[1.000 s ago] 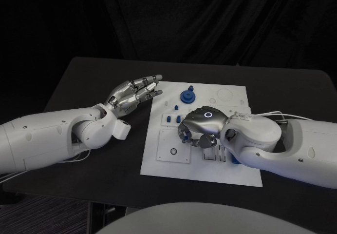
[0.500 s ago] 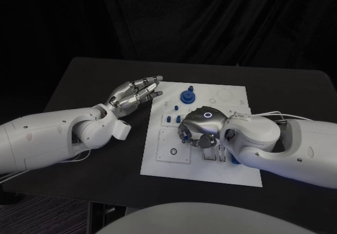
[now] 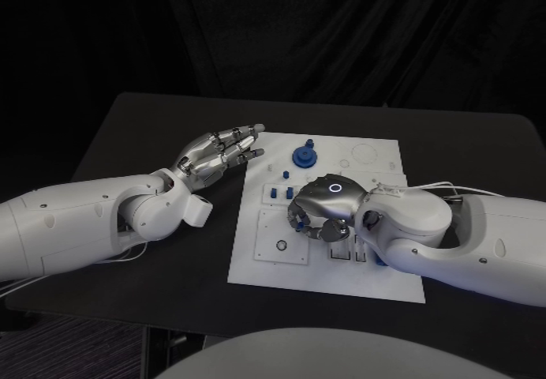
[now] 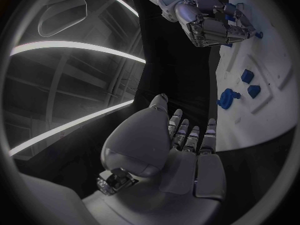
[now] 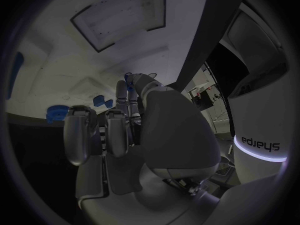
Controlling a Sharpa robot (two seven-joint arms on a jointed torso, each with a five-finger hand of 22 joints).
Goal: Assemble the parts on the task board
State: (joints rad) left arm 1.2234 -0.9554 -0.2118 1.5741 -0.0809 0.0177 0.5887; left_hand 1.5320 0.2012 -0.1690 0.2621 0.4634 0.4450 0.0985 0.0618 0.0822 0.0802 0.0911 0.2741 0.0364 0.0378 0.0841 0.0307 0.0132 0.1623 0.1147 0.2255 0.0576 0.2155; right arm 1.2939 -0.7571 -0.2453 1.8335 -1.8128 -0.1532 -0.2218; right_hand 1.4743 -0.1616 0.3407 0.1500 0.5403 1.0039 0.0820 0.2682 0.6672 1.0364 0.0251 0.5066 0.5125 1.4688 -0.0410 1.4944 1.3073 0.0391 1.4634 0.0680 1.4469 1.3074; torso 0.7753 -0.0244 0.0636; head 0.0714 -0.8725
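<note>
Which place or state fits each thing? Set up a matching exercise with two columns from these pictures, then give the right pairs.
Things:
1. left hand
2. right hand
3. round blue part
4. task board

Places or states:
A. white plate in the middle of the table
B. stands near the board's far edge
C. held above the bare table beside the board, holding nothing
D. fingers curled down over the board's middle

Pairs: 1-C, 2-D, 3-B, 4-A

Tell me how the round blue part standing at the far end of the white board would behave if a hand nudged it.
The round blue part has a wide disc base with a low, broad hub on top of it, so it would probably slide rather than tip. It looks like small rigid plastic, likely light. If knocked onto its side, the disc might let it roll on the task board.
</note>
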